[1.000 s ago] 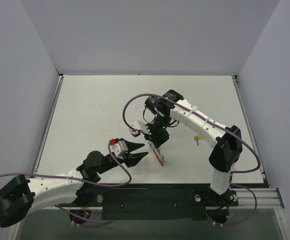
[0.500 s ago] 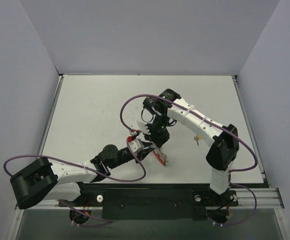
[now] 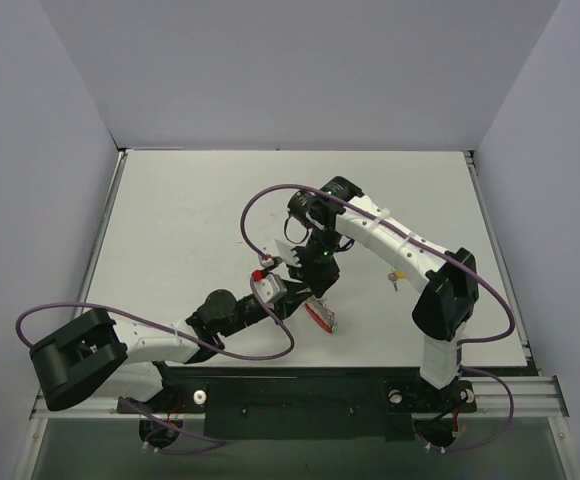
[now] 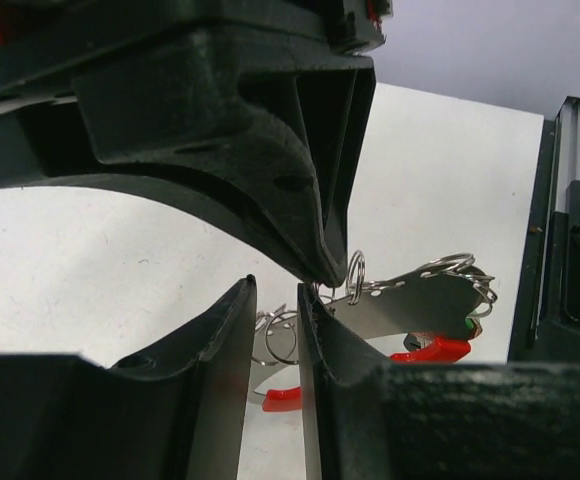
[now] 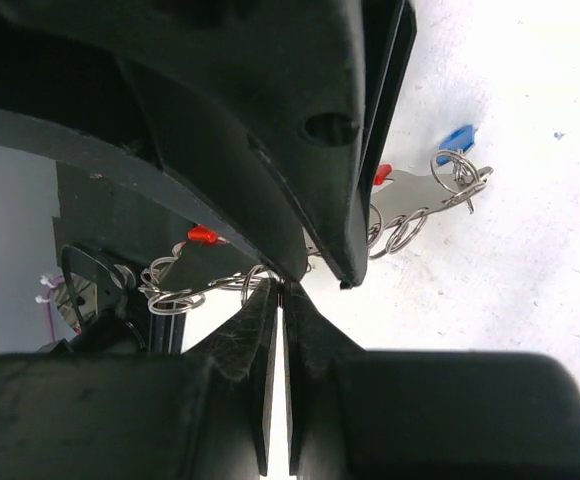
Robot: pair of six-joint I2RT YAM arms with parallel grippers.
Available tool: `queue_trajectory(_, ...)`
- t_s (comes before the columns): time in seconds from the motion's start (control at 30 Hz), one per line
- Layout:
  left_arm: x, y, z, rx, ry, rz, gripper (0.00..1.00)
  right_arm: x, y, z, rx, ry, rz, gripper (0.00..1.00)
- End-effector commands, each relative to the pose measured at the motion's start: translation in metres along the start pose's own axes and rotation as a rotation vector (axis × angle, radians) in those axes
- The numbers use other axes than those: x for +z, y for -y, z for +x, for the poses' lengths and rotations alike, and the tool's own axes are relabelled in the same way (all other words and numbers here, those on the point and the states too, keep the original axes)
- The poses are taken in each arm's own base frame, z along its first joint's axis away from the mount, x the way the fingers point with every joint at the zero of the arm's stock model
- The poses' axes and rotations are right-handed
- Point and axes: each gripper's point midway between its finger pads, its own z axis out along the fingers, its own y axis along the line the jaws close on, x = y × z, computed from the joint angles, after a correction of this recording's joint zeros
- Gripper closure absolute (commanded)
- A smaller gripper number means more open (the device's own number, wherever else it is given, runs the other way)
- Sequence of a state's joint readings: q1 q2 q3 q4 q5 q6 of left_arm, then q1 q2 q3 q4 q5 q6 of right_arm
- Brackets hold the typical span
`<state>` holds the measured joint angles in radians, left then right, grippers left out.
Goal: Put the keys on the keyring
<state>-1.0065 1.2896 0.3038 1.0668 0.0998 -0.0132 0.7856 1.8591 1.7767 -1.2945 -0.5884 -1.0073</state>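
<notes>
The keyring, a silvery arc with red ends and several small split rings, hangs well above the table near its front middle. My right gripper is shut on its edge. My left gripper reaches in from the left, right against the right gripper's tips. Its jaws stand a narrow gap apart, and through the gap I see rings behind, nothing clamped. One of the keys, yellow-capped, lies under the right forearm. A blue cap shows beyond the keyring, and a green bit at its far end.
Purple cables loop over both arms. The black rail at the near edge carries the arm bases. The right arm's upright link stands close to the yellow-capped key. White walls close off the table on three sides.
The left arm has swung forward and to the right, up to the keyring, and its jaws have narrowed. The right gripper has stayed shut on the keyring, nearly in place.
</notes>
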Motion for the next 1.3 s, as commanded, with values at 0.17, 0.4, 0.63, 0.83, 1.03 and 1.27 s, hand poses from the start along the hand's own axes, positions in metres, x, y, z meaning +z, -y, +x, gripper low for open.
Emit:
queue_trajectory(0.17, 0.001, 0.011, -0.033, -0.051, 0.134, 0.043, 0.67, -0.006, -0.011, -0.001, 0.069, 0.065, -0.054, 1.00)
queue_trajectory(0.4, -0.017, -0.007, -0.031, -0.019, 0.106, -0.060, 0.66, -0.007, -0.014, 0.000, 0.059, 0.075, -0.059, 1.00)
queue_trajectory(0.63, -0.011, 0.008, -0.032, -0.063, 0.111, 0.019, 0.65, -0.006, -0.015, -0.004, 0.051, 0.093, -0.069, 1.00)
queue_trajectory(0.83, -0.001, 0.010, -0.030, -0.070, 0.121, 0.032, 0.65, -0.006, -0.014, -0.005, 0.055, 0.112, -0.060, 1.00)
queue_trajectory(1.03, 0.008, 0.008, -0.030, -0.074, 0.133, 0.029, 0.65, -0.005, -0.014, -0.005, 0.057, 0.116, -0.063, 1.00)
queue_trajectory(1.27, 0.013, 0.013, -0.029, -0.096, 0.133, 0.050, 0.69, -0.005, -0.014, -0.005, 0.058, 0.124, -0.064, 1.00)
